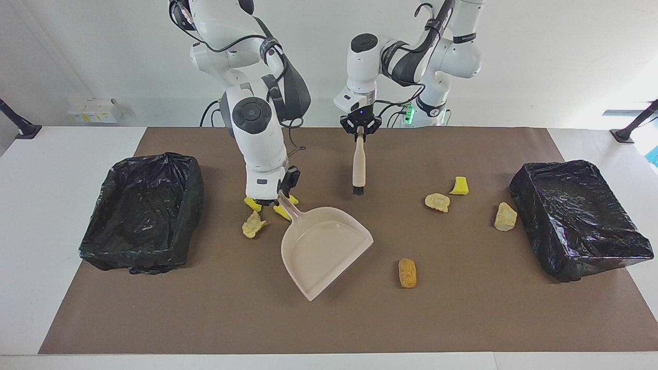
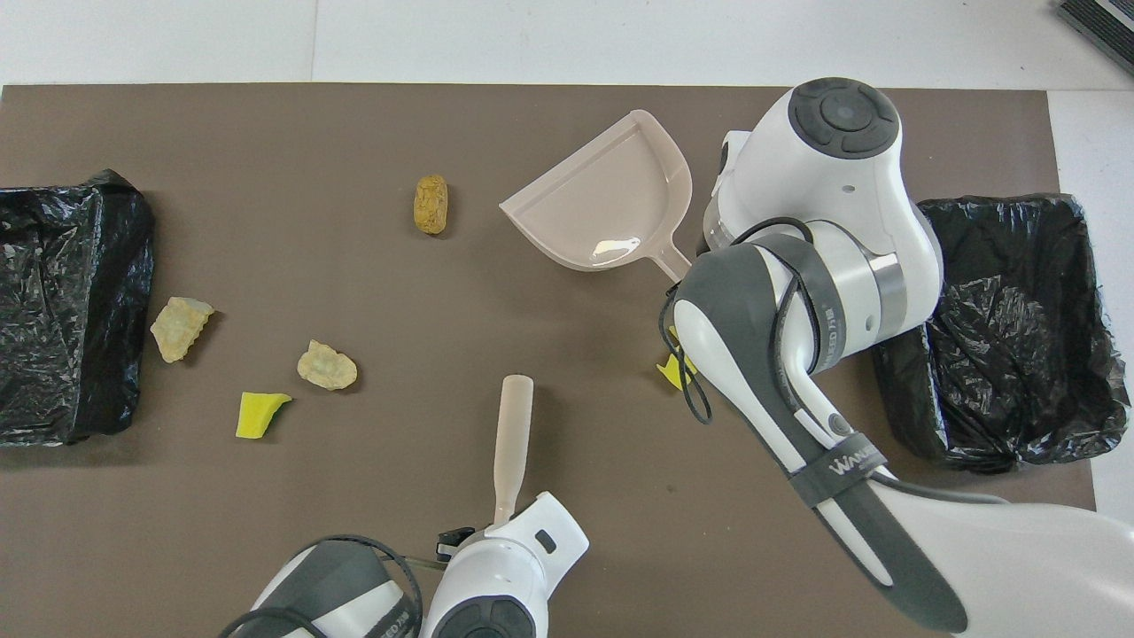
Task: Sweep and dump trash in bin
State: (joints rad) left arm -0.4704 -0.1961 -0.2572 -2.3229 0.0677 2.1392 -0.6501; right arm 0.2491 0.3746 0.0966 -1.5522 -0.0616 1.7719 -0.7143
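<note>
I work in a robot lab, not a home: my two white arms (image 1: 257, 103) stand bolted at a white table (image 1: 51, 205) covered by a brown mat (image 1: 462, 318), bare white walls (image 1: 565, 51) around, camera stands (image 1: 635, 123) clamped at the corners.
</note>
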